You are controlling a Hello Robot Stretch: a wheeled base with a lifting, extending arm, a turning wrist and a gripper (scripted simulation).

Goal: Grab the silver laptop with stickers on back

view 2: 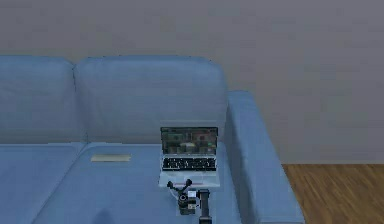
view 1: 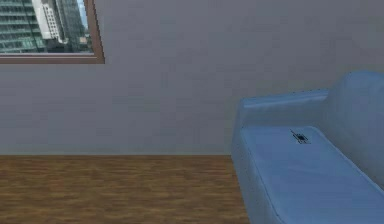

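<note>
A silver laptop (view 2: 188,158) stands opened on the blue sofa's seat (view 2: 60,185), near the right armrest. Its lit screen (view 2: 190,139) faces the camera, with the keyboard below it. The back of the lid is hidden, so I see no stickers. The dark arm (view 2: 203,208) rises from the arm side view's bottom edge. My gripper (view 2: 181,190) sits just in front of the laptop's near edge. I cannot tell whether it holds anything.
A flat pale thing (view 2: 110,158) lies on the seat left of the laptop. The sofa's right armrest (view 2: 255,160) borders wood floor (view 2: 335,195). In the forward view, the sofa (view 1: 300,170) carries a small dark thing (view 1: 300,136). A window (view 1: 50,30) hangs at upper left.
</note>
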